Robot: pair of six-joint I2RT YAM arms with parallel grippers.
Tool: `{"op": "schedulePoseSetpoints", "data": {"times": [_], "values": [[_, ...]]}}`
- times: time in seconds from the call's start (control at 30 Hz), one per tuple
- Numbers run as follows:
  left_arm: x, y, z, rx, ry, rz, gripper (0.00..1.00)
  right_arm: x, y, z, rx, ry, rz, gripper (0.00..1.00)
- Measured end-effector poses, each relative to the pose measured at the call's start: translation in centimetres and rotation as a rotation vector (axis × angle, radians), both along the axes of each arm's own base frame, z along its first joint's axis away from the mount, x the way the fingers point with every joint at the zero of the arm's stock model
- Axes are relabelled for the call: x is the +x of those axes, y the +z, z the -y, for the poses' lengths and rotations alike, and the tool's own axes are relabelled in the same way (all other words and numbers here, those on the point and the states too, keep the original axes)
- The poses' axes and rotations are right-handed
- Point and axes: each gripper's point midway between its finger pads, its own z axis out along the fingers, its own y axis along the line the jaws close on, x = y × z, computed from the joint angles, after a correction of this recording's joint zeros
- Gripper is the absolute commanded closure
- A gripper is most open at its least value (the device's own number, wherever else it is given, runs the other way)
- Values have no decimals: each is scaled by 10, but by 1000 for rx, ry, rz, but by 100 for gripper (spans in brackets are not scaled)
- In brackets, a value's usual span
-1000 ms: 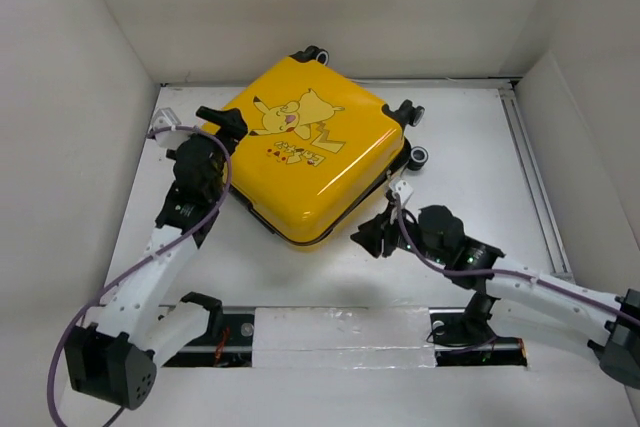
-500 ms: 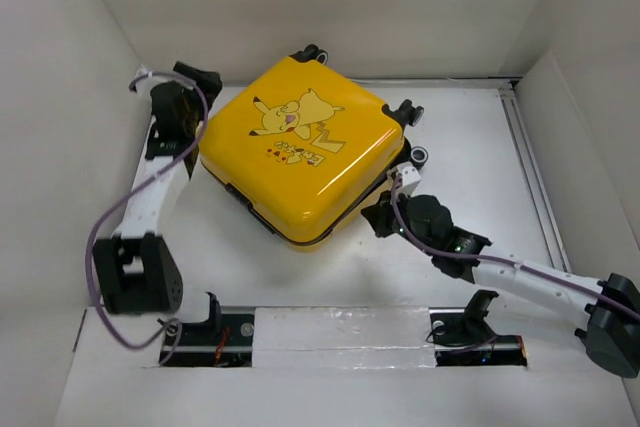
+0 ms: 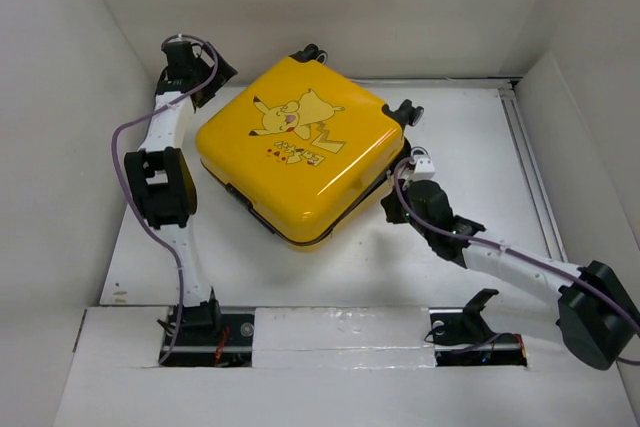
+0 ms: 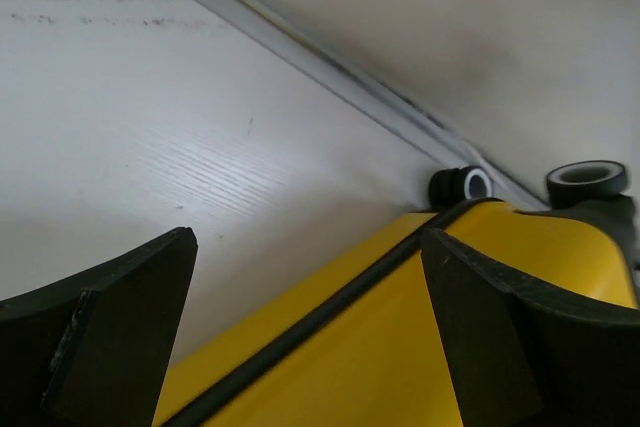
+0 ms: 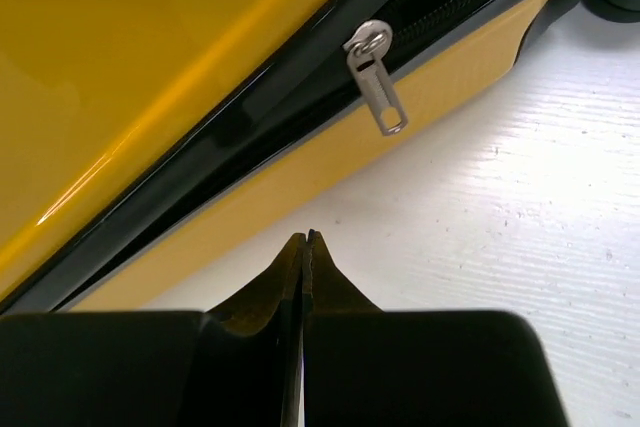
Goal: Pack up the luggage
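Left gripper (image 3: 203, 74): jaws stand wide apart and hold nothing. It hovers at the far-left corner of the luggage, with the yellow edge showing between the fingers in the wrist view.
Luggage (image 3: 300, 147): it lies flat and closed on the table (image 3: 470, 147), turned diagonally at the far middle, print side up.
Wheels (image 3: 408, 112): they sit on the far and right corners, off to the side and not bearing weight.
Handling: the shell looks rigid and glossy, so I'd judge it slippery under hard pads, bulky for these arms, and likelier to slide on the table than to lift.
Zipper pull (image 5: 378, 87): a small metal tab hanging loose on the black band along the near-right side.
Right gripper (image 5: 303, 239): fingers are pressed together on nothing. The tips point at the band, just below the tab and not touching it.
Hold: the tab seems the one part a pinch would fit. A corner or rim looks best for bracing or pushing, since the broad faces offer nothing to bite.
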Motion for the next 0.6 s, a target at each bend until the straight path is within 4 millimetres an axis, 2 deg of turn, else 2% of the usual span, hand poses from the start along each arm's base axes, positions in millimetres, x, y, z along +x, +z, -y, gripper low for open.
{"op": "schedulePoseSetpoints", "data": {"times": [0.1,0.17,0.23,0.3,0.37,0.43,0.5,0.6], "values": [[15,-24,-2,-26,-51,-40,9,9,-6,1,1,-9,-22,99],[15,-46,0,-53,-78,-76,9,22,-13,-10,0,14,-51,100],[2,-73,6,-82,-100,-133,10,30,-15,-23,-6,57,-59,100],[-13,-97,12,-115,-93,-173,10,31,-29,-32,-47,110,-102,100],[-29,-117,5,-151,-33,-186,12,30,-44,-33,-77,125,-144,100],[-50,-120,-13,-190,51,-153,12,34,-45,-32,-75,130,-152,100],[-78,-116,-30,-224,142,-115,12,43,-44,-25,-79,128,-151,100],[-111,-113,-33,-243,221,-78,12,57,-44,-10,-89,108,-152,100]]}}
